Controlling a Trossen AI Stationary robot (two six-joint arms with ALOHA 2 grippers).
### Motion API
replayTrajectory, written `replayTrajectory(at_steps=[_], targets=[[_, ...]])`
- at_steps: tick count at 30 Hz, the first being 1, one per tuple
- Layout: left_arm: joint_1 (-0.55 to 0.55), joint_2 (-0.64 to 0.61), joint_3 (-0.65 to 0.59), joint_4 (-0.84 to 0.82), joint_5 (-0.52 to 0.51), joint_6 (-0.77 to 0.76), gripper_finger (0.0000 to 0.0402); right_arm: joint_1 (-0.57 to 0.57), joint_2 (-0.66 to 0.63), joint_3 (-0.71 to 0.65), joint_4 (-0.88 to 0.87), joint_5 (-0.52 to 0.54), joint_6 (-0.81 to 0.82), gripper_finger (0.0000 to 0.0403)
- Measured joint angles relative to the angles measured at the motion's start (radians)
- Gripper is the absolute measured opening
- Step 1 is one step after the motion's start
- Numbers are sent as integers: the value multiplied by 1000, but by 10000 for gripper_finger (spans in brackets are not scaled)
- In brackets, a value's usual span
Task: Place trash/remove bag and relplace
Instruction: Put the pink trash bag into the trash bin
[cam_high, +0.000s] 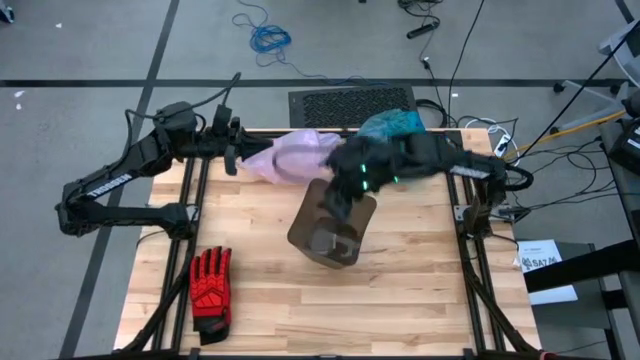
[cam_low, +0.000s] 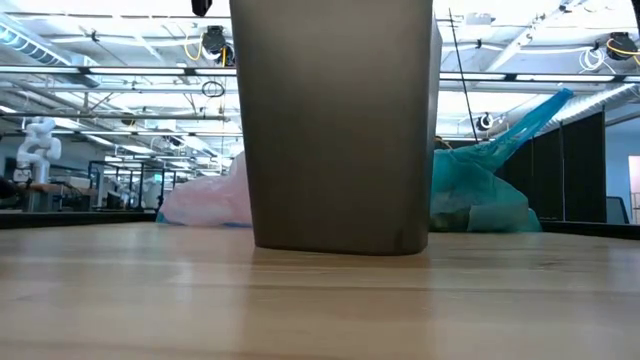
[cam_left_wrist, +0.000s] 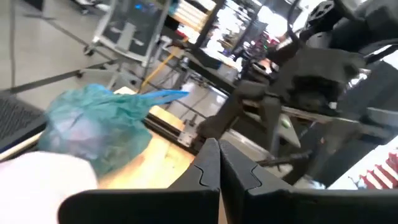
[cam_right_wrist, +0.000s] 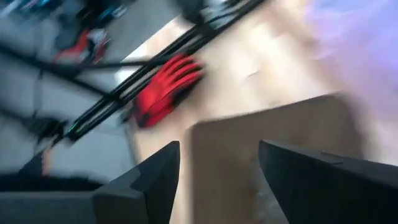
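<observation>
A brown bin (cam_high: 325, 230) (cam_low: 340, 120) stands upright at the table's middle, with no bag in it. The teal-green bag (cam_high: 392, 122) (cam_low: 475, 195) (cam_left_wrist: 99, 121) sits bulging on the table's far edge, its neck (cam_low: 545, 105) sticking up. The trash is hidden. A pale lilac bag (cam_high: 290, 155) (cam_low: 205, 205) lies at the far edge, left of the teal one. My left gripper (cam_high: 232, 155) (cam_left_wrist: 219, 155) is shut at the lilac bag's left end. My right gripper (cam_high: 345, 190) (cam_right_wrist: 217, 162) hangs open above the bin's far rim, with only air between its fingers. My left gripper's shut fingers (cam_left_wrist: 208, 165) point level toward the table's right, at the lilac bag's left end (cam_high: 252, 160). No film shows between them in the left wrist view. Whether they touch the bag I cannot tell.
A red-and-black glove (cam_high: 211, 288) (cam_right_wrist: 165, 90) lies flat near the table's front left corner. A dark floor grille (cam_high: 350, 100) and cables lie beyond the far edge. Bare wood stretches across the front and right of the table.
</observation>
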Motion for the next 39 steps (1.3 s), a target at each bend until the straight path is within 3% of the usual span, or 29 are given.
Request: replayTrajectory(at_steps=[10, 14, 21, 27, 33, 35, 39], targets=[[107, 0, 0, -97, 14, -11, 2, -292, 93, -2, -11, 4, -22, 212], [151, 0, 0, -141, 14, -64, 1, -367, 149, -2, -18, -85, -62, 212], [243, -40, -1, -182, 42, -73, 1, -419, 191, -3, 4, -127, -57, 212], [257, -45, -1, -210, 77, -66, 1, -460, 199, -3, 49, -125, -33, 215], [257, -44, -1, -199, -29, -83, 0, -492, 240, -13, 56, -132, -29, 235], [257, -39, -1, -194, -71, -88, 0, -499, 281, -13, 60, -195, -37, 241], [257, -32, -1, -194, -89, -90, 0, -498, 381, -16, 140, -423, -77, 244]])
